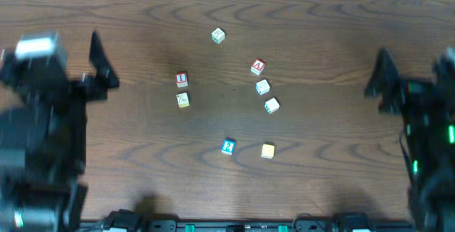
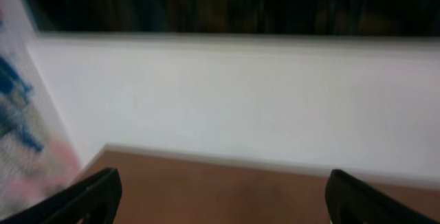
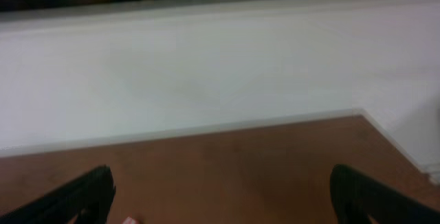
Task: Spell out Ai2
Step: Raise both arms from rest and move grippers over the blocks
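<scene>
Several small letter blocks lie scattered on the wooden table (image 1: 320,161) in the overhead view. A red block (image 1: 258,67) shows an A. A red and white block (image 1: 182,79) sits left of centre with a pale block (image 1: 183,99) just below it. A blue block (image 1: 227,146) shows a 2, beside a yellow block (image 1: 267,151). White blocks (image 1: 262,87) (image 1: 271,105) lie right of centre, another (image 1: 217,36) farther back. My left gripper (image 2: 220,200) is open and empty at the left edge (image 1: 103,72). My right gripper (image 3: 220,196) is open and empty at the right edge (image 1: 380,82).
A white wall (image 2: 240,100) runs behind the table's far edge in both wrist views (image 3: 206,80). A bit of red and white shows at the bottom of the right wrist view (image 3: 128,220). Both arm bases stand at the table's near edge.
</scene>
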### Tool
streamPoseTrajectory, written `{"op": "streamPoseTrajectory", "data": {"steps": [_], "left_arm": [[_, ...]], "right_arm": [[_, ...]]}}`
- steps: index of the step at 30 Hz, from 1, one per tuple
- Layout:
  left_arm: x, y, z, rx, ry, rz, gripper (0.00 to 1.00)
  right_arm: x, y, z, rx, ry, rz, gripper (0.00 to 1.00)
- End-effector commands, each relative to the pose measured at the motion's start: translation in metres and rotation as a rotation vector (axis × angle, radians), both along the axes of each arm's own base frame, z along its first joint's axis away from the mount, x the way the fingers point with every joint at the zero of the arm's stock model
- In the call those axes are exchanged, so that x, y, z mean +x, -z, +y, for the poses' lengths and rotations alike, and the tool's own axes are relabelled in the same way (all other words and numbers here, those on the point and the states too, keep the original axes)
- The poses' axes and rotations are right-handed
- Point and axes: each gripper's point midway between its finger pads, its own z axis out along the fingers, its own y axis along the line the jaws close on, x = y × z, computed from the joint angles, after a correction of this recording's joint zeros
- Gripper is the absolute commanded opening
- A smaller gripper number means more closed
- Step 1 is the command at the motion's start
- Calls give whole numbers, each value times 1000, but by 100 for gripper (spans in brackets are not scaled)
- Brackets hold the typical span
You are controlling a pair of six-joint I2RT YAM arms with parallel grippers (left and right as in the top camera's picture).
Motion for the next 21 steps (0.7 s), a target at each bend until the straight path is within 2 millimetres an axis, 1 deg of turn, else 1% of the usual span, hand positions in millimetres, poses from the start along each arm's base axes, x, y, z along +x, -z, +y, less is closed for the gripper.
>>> {"op": "streamPoseTrajectory", "data": {"steps": [1,4,5,6,7,9,11,14,16,18,21], "left_arm": [[34,0,-7,17,22,121,95],[59,24,-12,-27,17,292,96],[66,33,-20,-38,50,352,95],[73,45,-31,-51,105,413,95],[78,53,-40,-68,151,447,95],[82,78,-67,-123,292,546,95],[83,98,-82,-160,361,623,95],[86,132,-75,-168,305,748,95],[85,153,-63,-225,177,831,95],[82,173,-54,-256,83,905,95],[79,196,-53,-278,45,1000,95]], "right_arm": [[37,10,9,1,-30,145,99],[61,36,33,48,-155,300,99],[68,47,43,73,-202,347,99],[73,63,56,107,-268,407,99],[75,74,63,127,-300,448,99],[77,102,74,158,-357,554,99],[77,124,81,192,-387,644,99],[79,151,82,247,-353,746,99],[81,163,77,325,-253,798,99],[80,173,69,405,-129,836,99],[79,178,73,461,-89,861,99]]}}
